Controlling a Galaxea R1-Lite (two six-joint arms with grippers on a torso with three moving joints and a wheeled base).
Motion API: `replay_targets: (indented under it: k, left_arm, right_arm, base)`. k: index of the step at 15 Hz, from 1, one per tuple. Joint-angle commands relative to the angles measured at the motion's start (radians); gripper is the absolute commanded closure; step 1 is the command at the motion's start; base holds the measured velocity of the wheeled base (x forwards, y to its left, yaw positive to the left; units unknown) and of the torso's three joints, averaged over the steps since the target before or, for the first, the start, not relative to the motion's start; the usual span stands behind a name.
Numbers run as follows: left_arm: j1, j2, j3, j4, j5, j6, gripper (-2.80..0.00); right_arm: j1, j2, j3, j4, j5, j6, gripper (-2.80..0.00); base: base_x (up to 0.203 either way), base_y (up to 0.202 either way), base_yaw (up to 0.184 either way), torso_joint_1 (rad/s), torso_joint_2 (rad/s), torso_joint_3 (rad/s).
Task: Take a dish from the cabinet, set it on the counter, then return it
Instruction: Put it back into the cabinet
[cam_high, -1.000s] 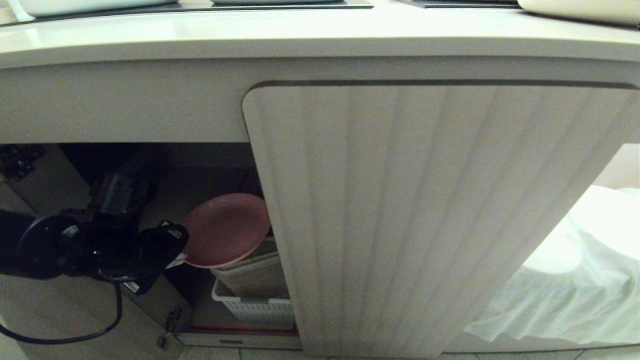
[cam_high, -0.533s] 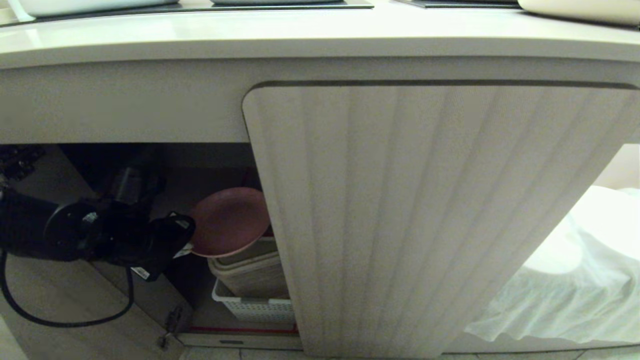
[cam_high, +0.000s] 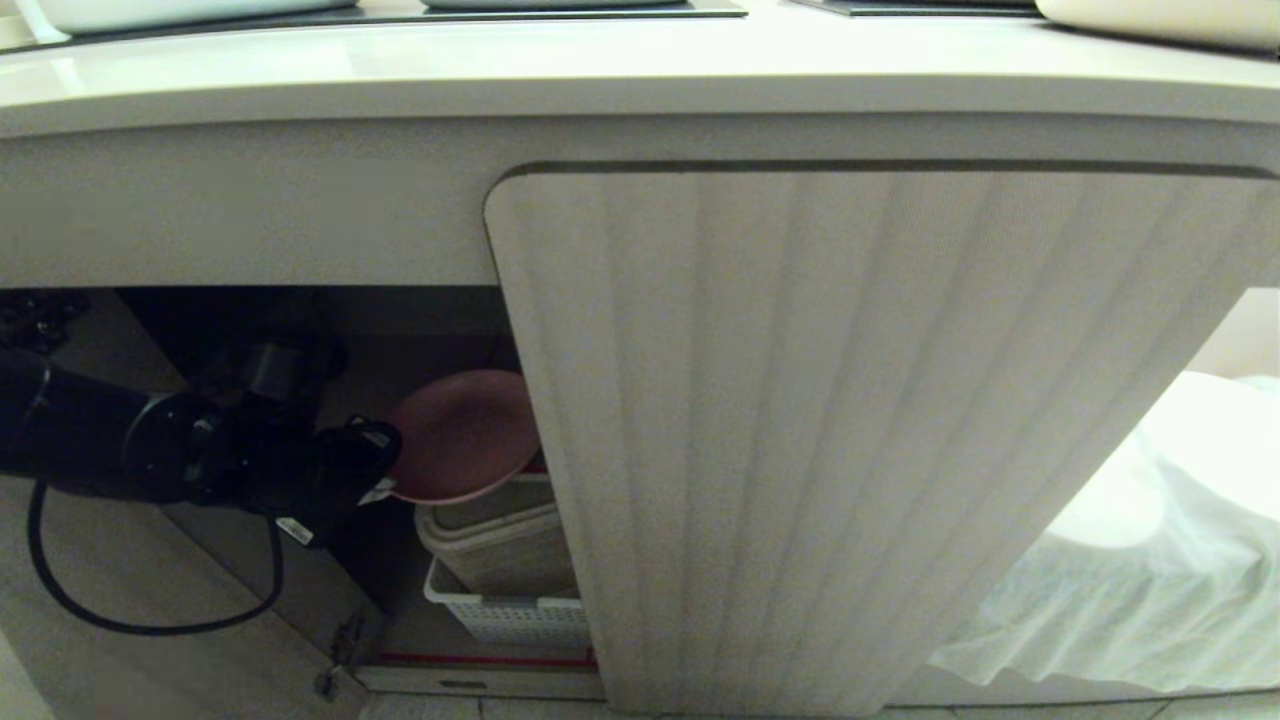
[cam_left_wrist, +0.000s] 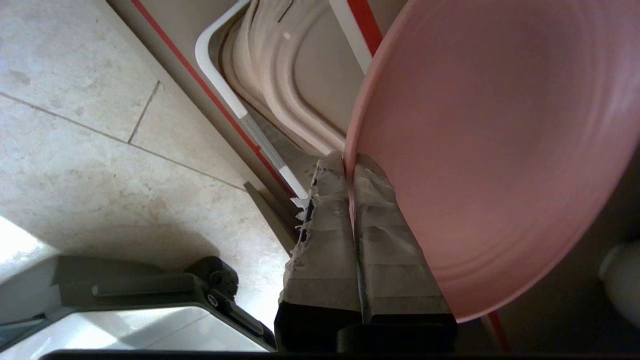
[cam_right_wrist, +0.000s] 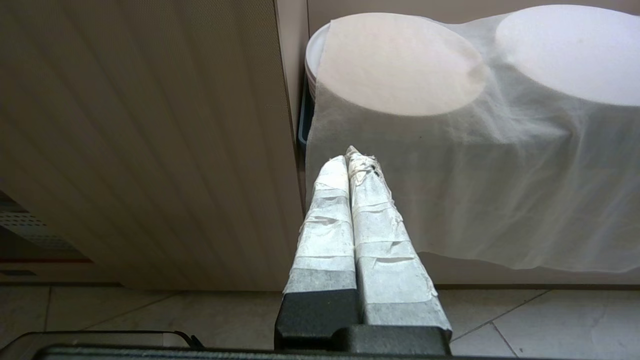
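Note:
The pink dish (cam_high: 462, 435) hangs inside the open left bay of the cabinet (cam_high: 850, 420), just above a stack of beige trays. My left gripper (cam_high: 378, 488) is shut on the dish's rim; in the left wrist view its taped fingertips (cam_left_wrist: 348, 162) pinch the edge of the dish (cam_left_wrist: 500, 150). The dish's right side is hidden behind the fluted cabinet door. The counter (cam_high: 600, 70) runs across the top of the head view. My right gripper (cam_right_wrist: 353, 156) is shut on nothing, parked low in front of the open right bay, outside the head view.
A stack of beige trays (cam_high: 500, 545) sits in a white slotted basket (cam_high: 505, 615) on the red-edged shelf. A white cloth (cam_high: 1130, 560) covers round things at the right. Black cooktop panels (cam_high: 560, 10) lie on the counter. The opened left door (cam_high: 150, 620) stands beside my arm.
My left arm has pushed deeper into the cabinet, carrying the dish farther in above the trays. The right arm has not moved.

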Motion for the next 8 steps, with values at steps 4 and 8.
replay_targets:
  k: [4, 8]
  left_arm:
    - [0.021, 0.042, -0.063, -0.001, 0.003, -0.006, 0.0]
    - [0.023, 0.062, -0.086, -0.001, 0.002, -0.011, 0.0]
  right_arm:
    - [0.0, 0.0, 0.0, 0.0, 0.0, 0.0, 0.0]
    - [0.0, 0.0, 0.0, 0.0, 0.0, 0.0, 0.0]
  base:
    - [0.0, 0.0, 0.0, 0.0, 0.0, 0.0]
    - [0.0, 0.0, 0.0, 0.0, 0.0, 0.0]
